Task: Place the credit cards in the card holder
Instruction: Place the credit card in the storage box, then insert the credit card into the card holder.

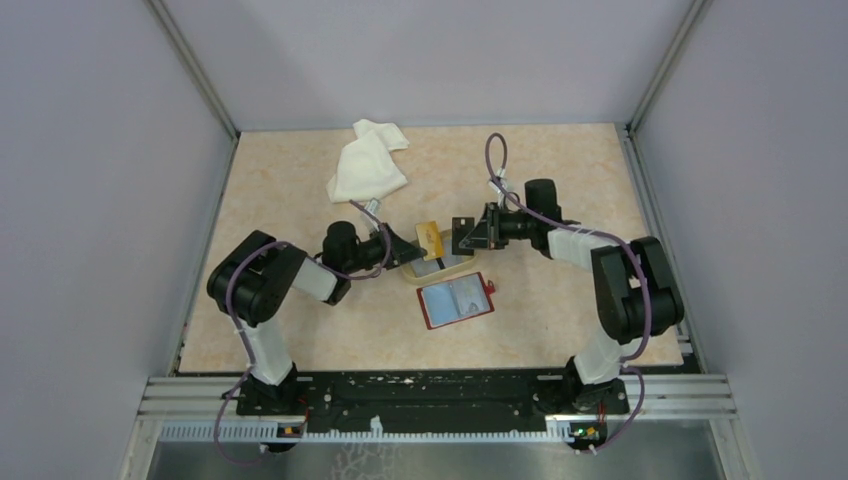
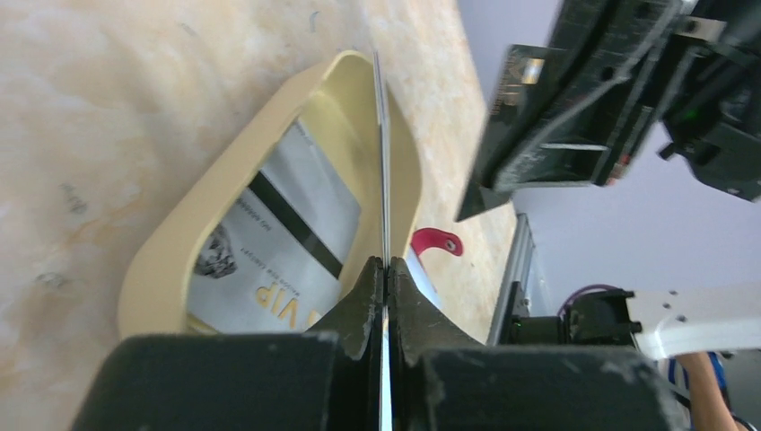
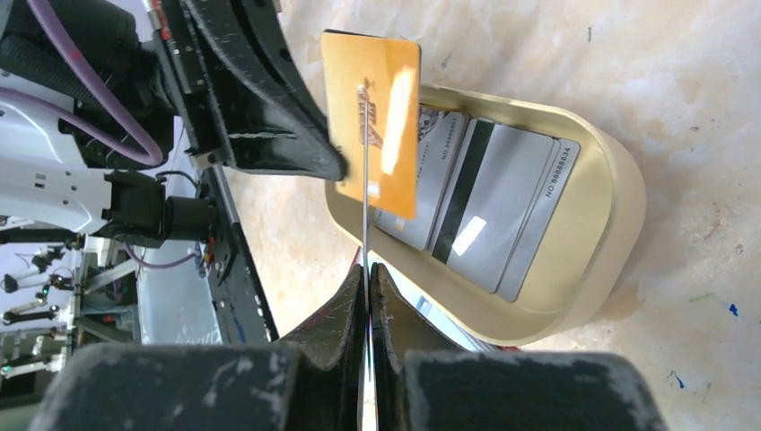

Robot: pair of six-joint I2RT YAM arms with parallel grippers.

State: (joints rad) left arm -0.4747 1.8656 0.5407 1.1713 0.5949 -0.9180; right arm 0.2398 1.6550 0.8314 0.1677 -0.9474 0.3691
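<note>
grey walls [image 1: 100,150] close in a beige speckled table [image 1: 300,200], with a white cloth [image 1: 365,165] crumpled at its far side. from above, much is hidden at the middle: both arms meet over a tan dish [image 1: 412,276] and cover most of it, so what lies inside barely shows there. the card holder [image 1: 456,300] lies open and flat just in front of the dish, with its clear pockets facing up; what sits in them is too small to tell.

the left gripper [image 2: 384,265] is clenched on the orange card [image 3: 372,126]. its own camera sees that card only edge-on, as a thin line rising from the pinched fingertips over the dish. the right wrist camera shows the card's orange face, upright above the dish, with one black left finger [image 3: 269,117] across its edge. the right gripper [image 3: 366,268] is closed tight, pointing at that card. a thin pale line runs up from between its tips across the orange face; whether that is a second card seen edge-on cannot be told.

the right wrist view shows grey cards [image 3: 502,206] overlapping in the dish, the top one with a dark stripe and the one beneath it with a printed number. the left wrist view shows one of them with gold "vip" lettering. beyond the dish's rim it shows only the holder's red snap tab [image 2: 437,241] and a pale strip of pocket, the rest cut off.
</note>
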